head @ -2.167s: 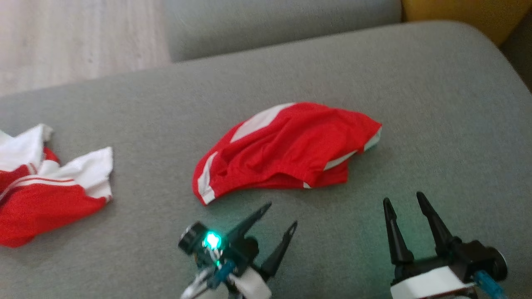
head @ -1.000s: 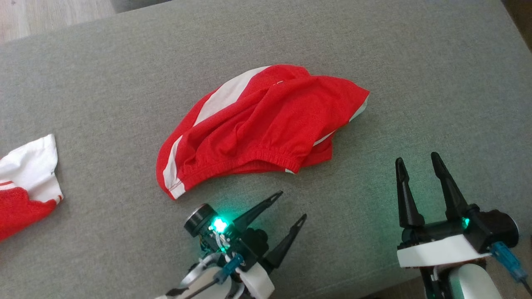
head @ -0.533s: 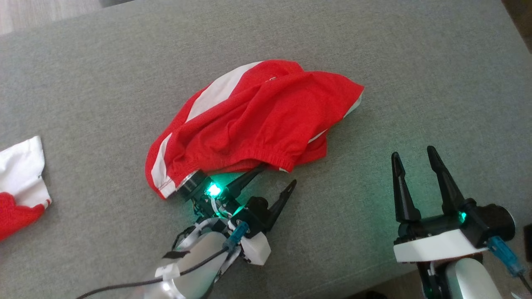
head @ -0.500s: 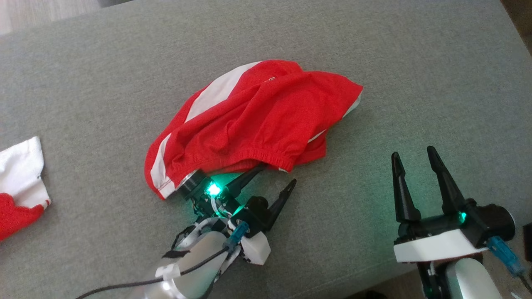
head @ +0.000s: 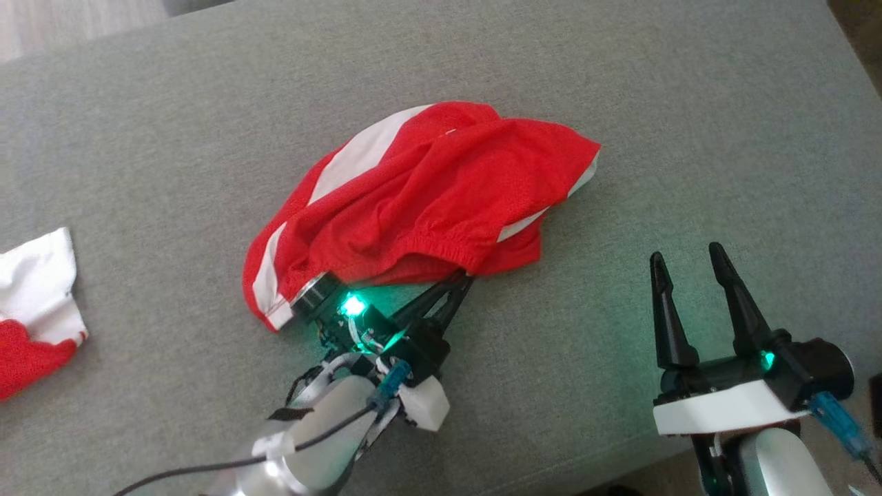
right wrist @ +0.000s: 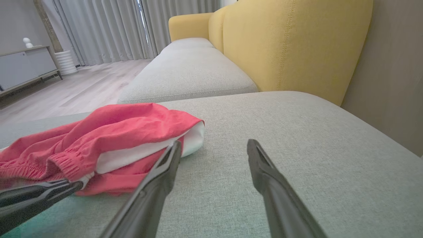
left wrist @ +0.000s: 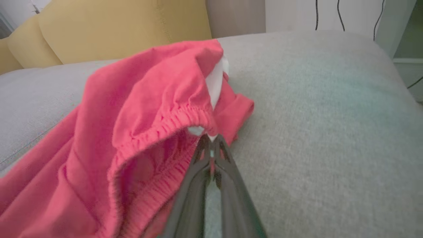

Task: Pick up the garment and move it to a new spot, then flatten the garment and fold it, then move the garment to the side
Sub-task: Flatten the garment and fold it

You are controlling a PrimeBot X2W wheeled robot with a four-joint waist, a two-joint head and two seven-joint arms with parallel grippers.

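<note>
Red garment point(head: 427, 200) with white side stripes, crumpled at the centre of the head frame. Long axis from lower left to upper right, with a pointed corner at the upper right and a rounded end at the lower left. Elastic waistband point(head: 413, 241) along the lower edge, facing both grippers, raised a little off the surface at its right end. Broad white stripe point(head: 358, 155) on the upper-left side.

Left gripper point(head: 460, 282) just below the centre, fingers pressed together on the waistband edge, a bit of white fabric pinched at the tips in the left wrist frame. Green light point(head: 353, 304) glowing on its wrist. Right gripper point(head: 684, 251) at the lower right, fingers spread moderately, holding nothing, apart from the garment.

Grey woven cushion point(head: 689, 103) under everything. Strip of pale wood floor point(head: 55, 24) at the upper left corner of the head frame. Yellow backrest point(right wrist: 290, 43) in the upper right of the right wrist frame, second grey seat point(right wrist: 188, 72) beside it, grey curtains point(right wrist: 132, 26) along the top, low grey cabinet point(right wrist: 23, 66) at the upper left.

Second cloth point(head: 34, 303), red and white, at the left edge of the head frame, well apart from the garment. Bare cushion between the right gripper and the garment.
</note>
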